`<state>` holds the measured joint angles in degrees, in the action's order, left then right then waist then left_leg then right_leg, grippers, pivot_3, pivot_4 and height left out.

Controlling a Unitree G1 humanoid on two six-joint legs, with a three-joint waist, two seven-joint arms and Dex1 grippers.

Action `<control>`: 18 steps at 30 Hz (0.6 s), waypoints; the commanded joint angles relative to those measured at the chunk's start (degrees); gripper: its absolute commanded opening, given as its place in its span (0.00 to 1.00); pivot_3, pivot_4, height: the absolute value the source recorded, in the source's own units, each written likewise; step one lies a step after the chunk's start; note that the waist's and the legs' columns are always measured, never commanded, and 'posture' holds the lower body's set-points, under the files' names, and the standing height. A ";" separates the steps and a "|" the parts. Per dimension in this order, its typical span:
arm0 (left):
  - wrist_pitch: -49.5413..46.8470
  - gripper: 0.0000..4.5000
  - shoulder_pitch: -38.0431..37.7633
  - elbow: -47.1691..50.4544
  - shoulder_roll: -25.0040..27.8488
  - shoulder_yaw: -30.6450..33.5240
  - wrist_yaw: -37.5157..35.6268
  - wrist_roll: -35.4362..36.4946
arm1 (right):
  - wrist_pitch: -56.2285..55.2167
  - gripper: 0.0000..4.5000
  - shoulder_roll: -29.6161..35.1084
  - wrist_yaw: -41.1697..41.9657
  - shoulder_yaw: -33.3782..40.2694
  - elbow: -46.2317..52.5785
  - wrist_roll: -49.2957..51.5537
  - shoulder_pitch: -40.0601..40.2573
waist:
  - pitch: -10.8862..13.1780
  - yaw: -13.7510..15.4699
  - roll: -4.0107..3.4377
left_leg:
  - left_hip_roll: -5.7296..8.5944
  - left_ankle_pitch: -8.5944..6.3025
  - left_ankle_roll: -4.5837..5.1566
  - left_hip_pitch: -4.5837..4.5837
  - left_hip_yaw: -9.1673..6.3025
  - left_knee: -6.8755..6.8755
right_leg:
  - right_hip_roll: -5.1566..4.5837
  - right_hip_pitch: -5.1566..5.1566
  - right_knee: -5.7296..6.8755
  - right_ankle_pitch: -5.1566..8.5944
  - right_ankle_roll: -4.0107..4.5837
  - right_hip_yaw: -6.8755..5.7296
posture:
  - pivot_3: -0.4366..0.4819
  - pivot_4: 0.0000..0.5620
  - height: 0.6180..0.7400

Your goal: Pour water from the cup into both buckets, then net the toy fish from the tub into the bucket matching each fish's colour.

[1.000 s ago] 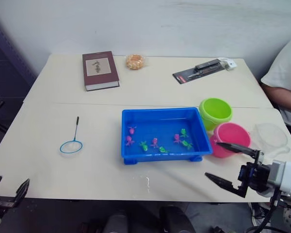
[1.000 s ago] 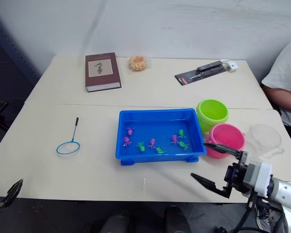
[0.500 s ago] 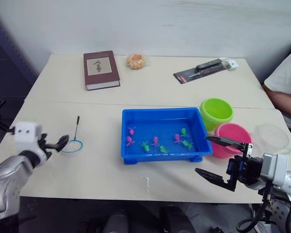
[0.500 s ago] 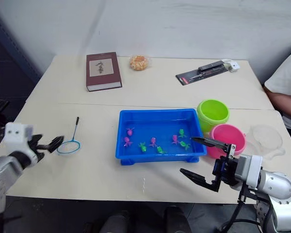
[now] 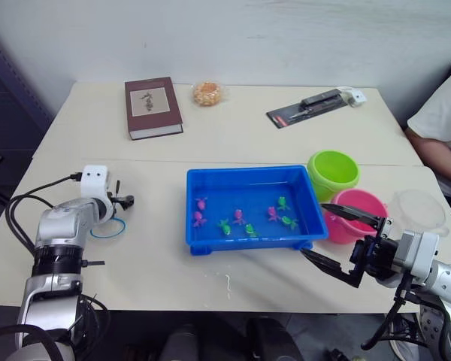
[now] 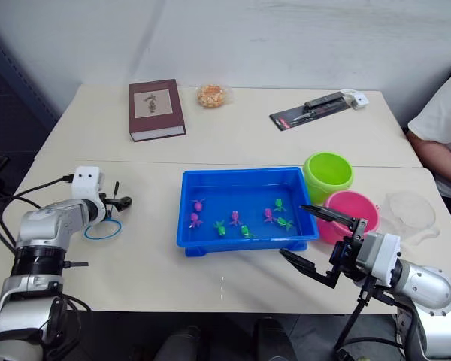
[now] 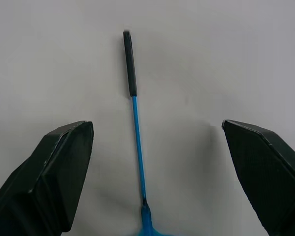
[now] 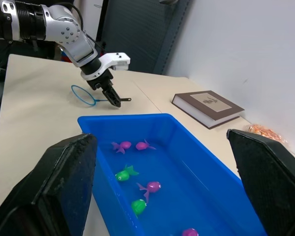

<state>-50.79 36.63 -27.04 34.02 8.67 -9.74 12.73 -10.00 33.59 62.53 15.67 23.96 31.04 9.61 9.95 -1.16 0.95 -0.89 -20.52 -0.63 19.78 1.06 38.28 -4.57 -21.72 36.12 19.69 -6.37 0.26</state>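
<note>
A pale tabletop point(image 5: 158, 256) sits by a white wall. On it are a book point(image 5: 152, 107), a snack bag point(image 5: 209, 93) and a tool pack point(image 5: 308, 106). A person's arm point(image 5: 436, 154) is at the right edge. The blue tub point(image 5: 249, 236) holds pink and green toy fish point(image 5: 239, 218). Just right of it stand the green bucket point(image 5: 333, 173) and pink bucket point(image 5: 355, 216) — then the clear cup point(image 5: 419, 210). The left claw point(image 5: 124, 201) hangs over the net point(image 7: 137, 132), fingers wide apart. The right claw point(image 5: 340, 239) is wide open near the tub's corner.
</note>
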 commanded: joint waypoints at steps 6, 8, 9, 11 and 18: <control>0.16 0.30 2.09 -8.40 -0.24 0.56 -3.99 -1.05 | 2.81 1.00 1.69 -5.14 1.13 7.91 0.37 2.32 | -0.09 1.08 -0.17 | 0.03 0.01 0.00 -0.09 0.04 0.01 | -0.04 0.03 0.14 0.00 -0.01 0.04 | 0.48 0.27 0.99; 0.23 0.09 2.00 -7.42 0.12 0.89 -5.87 -0.53 | 3.46 1.00 2.26 -5.78 1.55 8.54 0.58 2.46 | -0.09 1.12 -0.17 | 0.03 0.01 -0.01 -0.10 0.04 0.03 | -0.04 0.04 0.16 0.00 -0.01 0.03 | 0.48 0.27 0.99; 0.80 0.01 2.05 -6.79 0.21 1.49 -6.59 -0.16 | 3.74 1.00 2.58 -6.06 1.68 8.67 0.69 2.38 | -0.09 1.12 -0.17 | 0.04 0.01 0.00 -0.10 0.04 0.04 | -0.05 0.04 0.18 0.00 -0.01 0.03 | 0.48 0.27 0.99; 2.61 0.01 2.02 -4.64 0.31 3.19 -9.32 1.53 | 4.36 1.00 3.23 -6.47 2.07 8.77 0.96 1.92 | -0.09 1.13 -0.16 | 0.04 0.01 0.00 -0.08 0.03 0.07 | -0.05 0.04 0.19 0.00 -0.01 0.03 | 0.48 0.27 0.99; 16.23 0.01 -3.86 11.93 8.27 6.99 -33.69 9.87 | 11.64 1.00 6.70 -8.96 3.41 8.34 4.34 -1.31 | -0.01 0.88 -0.02 | -0.07 -0.02 -0.11 1.12 -0.31 0.89 | -0.08 -0.91 0.59 -0.01 0.00 -0.04 | 0.48 0.27 0.99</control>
<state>-38.80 32.93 -19.35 40.10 14.14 -38.59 21.39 0.57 39.56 54.08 17.50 30.87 33.42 8.90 9.94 -0.28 0.93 -0.93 -20.52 -0.75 20.97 0.73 39.20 -4.66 -22.72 36.76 19.68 -6.36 0.18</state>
